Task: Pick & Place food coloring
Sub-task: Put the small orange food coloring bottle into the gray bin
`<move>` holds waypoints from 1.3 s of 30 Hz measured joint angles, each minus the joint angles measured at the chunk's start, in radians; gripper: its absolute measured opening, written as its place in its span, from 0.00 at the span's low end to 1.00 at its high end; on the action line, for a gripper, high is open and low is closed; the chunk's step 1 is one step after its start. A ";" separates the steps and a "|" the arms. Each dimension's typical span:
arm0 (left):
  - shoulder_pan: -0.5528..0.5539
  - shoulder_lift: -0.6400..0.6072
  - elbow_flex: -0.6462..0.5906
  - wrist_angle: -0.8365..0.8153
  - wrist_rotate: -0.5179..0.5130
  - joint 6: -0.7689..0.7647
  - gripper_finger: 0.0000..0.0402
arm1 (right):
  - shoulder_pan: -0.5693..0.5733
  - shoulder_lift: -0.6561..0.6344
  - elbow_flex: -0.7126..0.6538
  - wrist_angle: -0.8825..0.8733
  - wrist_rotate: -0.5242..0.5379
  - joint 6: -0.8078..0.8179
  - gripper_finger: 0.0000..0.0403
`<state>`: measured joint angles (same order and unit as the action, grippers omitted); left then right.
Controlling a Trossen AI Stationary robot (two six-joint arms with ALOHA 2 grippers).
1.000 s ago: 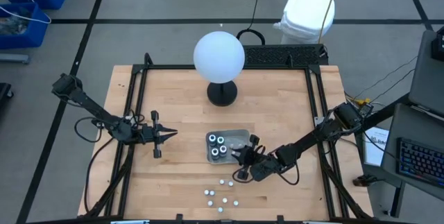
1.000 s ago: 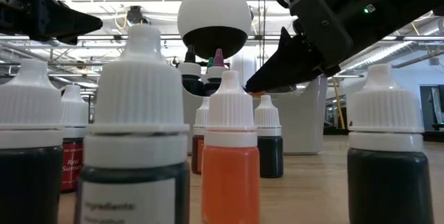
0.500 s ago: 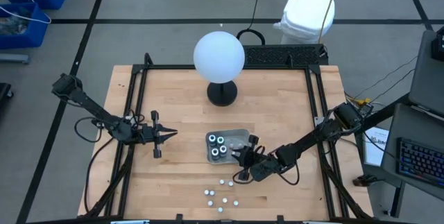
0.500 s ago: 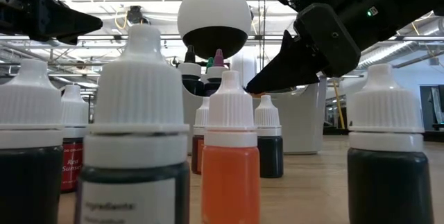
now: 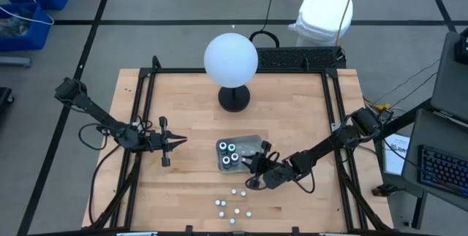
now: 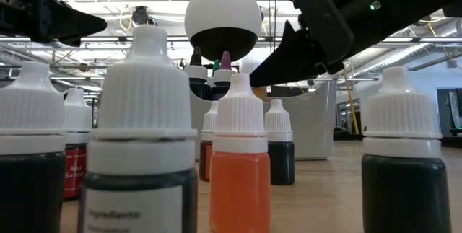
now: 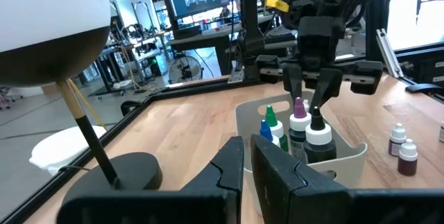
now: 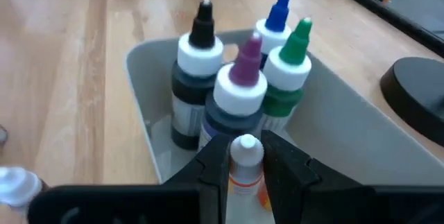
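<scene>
The right end effector (image 5: 256, 164) is positioned at the edge of the grey tray (image 5: 252, 141), near the middle of the wooden surface (image 5: 292, 112). In the right wrist view its two fingers (image 8: 211, 161) are clenched on a small white-capped bottle (image 8: 246, 158) with orange contents, one item of the food coloring; the bottle stands upright between the finger pads, directly in front of the tray wall. Inside the tray, four larger bottles stand upright in a tight cluster: a black-tipped bottle (image 8: 199, 57), a purple-tipped bottle (image 8: 241, 85), a blue-tipped bottle (image 8: 275, 19) and a green-tipped bottle (image 8: 293, 68). The held bottle is nearest to the purple-tipped one. In the high view the four appear as dark rounds with ringed tops (image 5: 229, 153) at the left end of the tray, just beside the right end effector. The remaining small bottles (image 5: 234, 208) stand loose on the surface near its front edge, apart from the tray. The low view shows these at close range, including an orange bottle (image 6: 239, 168) and several dark ones with white caps. The left end effector (image 5: 179, 142) hangs to the left of the tray, well apart from it, fingers (image 7: 229, 175) closed together with nothing between them. A white globe (image 5: 231, 58) on a black base (image 5: 234, 99) stands behind the tray.
</scene>
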<state>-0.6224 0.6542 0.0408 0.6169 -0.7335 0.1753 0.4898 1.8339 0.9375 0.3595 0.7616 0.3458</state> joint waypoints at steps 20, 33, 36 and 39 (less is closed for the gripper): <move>0.000 0.000 0.000 -0.010 0.001 -0.005 0.09 | 0.096 0.015 0.200 -0.410 0.286 0.402 0.13; 0.000 0.000 0.000 -0.015 0.002 -0.006 0.09 | 0.084 0.173 0.268 -0.360 0.317 0.342 0.13; 0.000 0.000 0.000 -0.016 0.002 -0.009 0.09 | 0.078 0.172 0.268 -0.406 0.314 0.358 0.13; 0.000 0.000 0.000 -0.016 0.002 -0.009 0.09 | 0.073 0.172 0.268 -0.453 0.306 0.365 0.13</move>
<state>-0.6224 0.6544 0.0410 0.6010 -0.7311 0.1665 0.5626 2.0060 1.2053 -0.0932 1.0681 0.7108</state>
